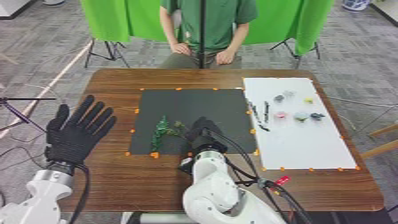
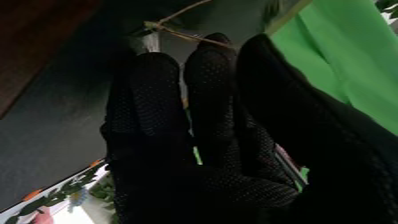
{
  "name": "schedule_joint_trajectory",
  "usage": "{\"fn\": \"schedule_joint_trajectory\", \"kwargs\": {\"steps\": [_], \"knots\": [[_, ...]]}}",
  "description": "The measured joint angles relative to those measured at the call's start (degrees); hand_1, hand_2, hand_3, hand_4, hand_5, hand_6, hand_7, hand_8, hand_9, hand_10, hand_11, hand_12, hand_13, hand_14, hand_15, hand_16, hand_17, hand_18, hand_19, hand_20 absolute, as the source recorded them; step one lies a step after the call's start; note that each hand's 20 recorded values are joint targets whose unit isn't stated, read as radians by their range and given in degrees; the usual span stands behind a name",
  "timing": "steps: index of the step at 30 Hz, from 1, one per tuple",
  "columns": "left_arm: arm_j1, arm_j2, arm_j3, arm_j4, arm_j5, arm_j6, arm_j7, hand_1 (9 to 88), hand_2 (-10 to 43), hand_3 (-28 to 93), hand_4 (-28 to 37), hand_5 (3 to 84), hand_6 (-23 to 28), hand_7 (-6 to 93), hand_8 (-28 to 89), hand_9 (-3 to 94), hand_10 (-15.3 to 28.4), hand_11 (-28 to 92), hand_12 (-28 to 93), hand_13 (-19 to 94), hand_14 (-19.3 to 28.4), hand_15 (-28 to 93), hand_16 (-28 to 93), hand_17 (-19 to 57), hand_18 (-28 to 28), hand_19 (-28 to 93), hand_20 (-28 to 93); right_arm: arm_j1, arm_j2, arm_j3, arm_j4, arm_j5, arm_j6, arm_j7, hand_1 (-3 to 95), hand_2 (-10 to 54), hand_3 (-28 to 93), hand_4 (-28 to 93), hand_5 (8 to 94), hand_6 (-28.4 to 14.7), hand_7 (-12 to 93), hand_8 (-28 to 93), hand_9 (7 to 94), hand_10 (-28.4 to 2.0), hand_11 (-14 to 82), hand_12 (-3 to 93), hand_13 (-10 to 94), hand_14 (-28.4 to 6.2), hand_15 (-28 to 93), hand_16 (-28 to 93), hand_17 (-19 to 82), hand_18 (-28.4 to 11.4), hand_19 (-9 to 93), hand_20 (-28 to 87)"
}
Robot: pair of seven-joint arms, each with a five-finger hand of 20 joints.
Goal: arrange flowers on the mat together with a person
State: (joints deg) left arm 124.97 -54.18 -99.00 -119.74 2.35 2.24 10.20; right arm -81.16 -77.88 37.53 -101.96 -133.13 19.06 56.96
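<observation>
at the far left, the left hand (image 1: 78, 134) was held above the surface (image 1: 107, 172), outside the mat, its fingers straight and spread, gripping nothing; that probably kept it clear while the right side worked. the mat (image 1: 194, 95) had orange tape (image 1: 155, 155) round its edges, likely to stop it sliding as stems were set down. on its left half lay a green sprig (image 1: 160, 131), lengthwise, perhaps as the spine for the rest. a smaller sprig (image 1: 179, 125) sat just beside it, on the side nearer the right hand (image 1: 204, 131), angled perhaps to fan out from that spine.

the right hand was low over the mat, a spot that suited placing or adjusting the smaller piece. in the wrist view a thin twig (image 2: 178, 33) ran close to that hand; whether it was gripped, i could not tell.

further right, dark sprigs (image 1: 266, 112) lay along the left side of the white sheet (image 1: 302, 145). beyond them the pink flower (image 1: 281, 115), the yellow flower (image 1: 309, 100) and others lay spaced apart, presumably for easy picking.
</observation>
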Motion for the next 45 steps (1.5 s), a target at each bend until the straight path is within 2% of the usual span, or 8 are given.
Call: {"fn": "schedule_joint_trajectory", "kwargs": {"steps": [5, 13, 18, 24, 30, 45], "knots": [[0.76, -0.06, -0.47, -0.27, -0.58, 0.0, 0.49, 28.0, 8.7, 70, -28.3, 38.9, 5.8, 4.9, -7, 35.8, 14.2, 14, 9, 26, 15.9, 25, -4, -3.3, 13.0, 28, 12, -0.18, 0.81, -0.25, -1.03, 0.75, -0.68, -0.19, 43.9, -9.5, 78, -23, 60.2, -9.9, 24, -14, 65.5, -16.8, 51.3, 47.1, 55, -20.8, 73, 26, 23, -28.4, 84, 13], [2.57, -1.04, -1.85, -1.05, -0.62, 0.03, 1.45, 27.7, 10.0, 70, -28.3, 39.2, 5.9, 5.1, -7, 36.0, 14.2, 14, 9, 26, 16.0, 25, -4, -3.3, 13.1, 28, 12, -0.87, 4.25, 0.09, -5.71, 2.28, 0.29, -2.02, 41.2, -9.5, 78, -22, 60.4, -10.4, 20, -13, 66.1, -17.7, 53.3, 45.3, 56, -21.1, 73, 26, 23, -28.4, 84, 13], [3.84, -1.93, -2.76, -1.46, -0.65, 0.1, 1.76, 27.6, 10.2, 70, -28.3, 39.2, 6.0, 5.0, -7, 36.1, 14.3, 14, 9, 26, 15.9, 25, -4, -3.4, 13.1, 28, 12, -2.13, 6.24, 2.36, -8.11, 2.64, -3.55, -3.54, 41.1, -9.5, 78, -21, 63.2, -9.0, 18, -13, 66.6, -17.6, 53.0, 45.2, 57, -21.3, 73, 27, 23, -28.4, 84, 14], [3.94, -2.14, -2.63, -1.31, -0.67, 0.19, 1.77, 27.5, 10.3, 70, -28.3, 39.3, 5.9, 5.1, -7, 36.1, 14.3, 14, 9, 26, 16.1, 26, -5, -3.4, 13.1, 28, 12, -3.32, 6.98, 3.47, -8.11, 4.59, -11.34, -3.95, 41.8, -9.5, 77, -20, 66.0, -7.1, 17, -13, 67.0, -17.6, 51.5, 45.1, 56, -21.3, 73, 27, 23, -28.4, 83, 14], [2.83, -2.07, -2.34, -0.81, -0.65, 0.17, 1.2, 27.5, 10.3, 70, -28.3, 39.3, 5.9, 5.1, -7, 36.1, 14.2, 14, 9, 26, 16.0, 25, -5, -3.3, 13.1, 28, 12, -3.12, 7.5, 2.6, -8.37, 4.58, -11.11, -4.58, 42.9, -9.5, 77, -20, 67.8, -6.8, 17, -12, 67.8, -17.1, 50.5, 45.7, 57, -21.0, 72, 27, 23, -28.4, 83, 14], [2.74, -2.06, -2.36, -0.81, -0.65, 0.17, 1.22, 27.4, 10.3, 70, -28.3, 39.3, 5.9, 5.1, -7, 36.1, 14.2, 14, 9, 26, 16.0, 26, -5, -3.3, 13.0, 28, 12, -3.18, 8.07, 0.23, -9.61, 5.28, -10.83, -4.9, 42.3, -9.5, 77, -20, 66.3, -8.1, 17, -12, 68.1, -17.2, 49.6, 46.3, 57, -21.1, 72, 27, 23, -28.4, 83, 16]]}}
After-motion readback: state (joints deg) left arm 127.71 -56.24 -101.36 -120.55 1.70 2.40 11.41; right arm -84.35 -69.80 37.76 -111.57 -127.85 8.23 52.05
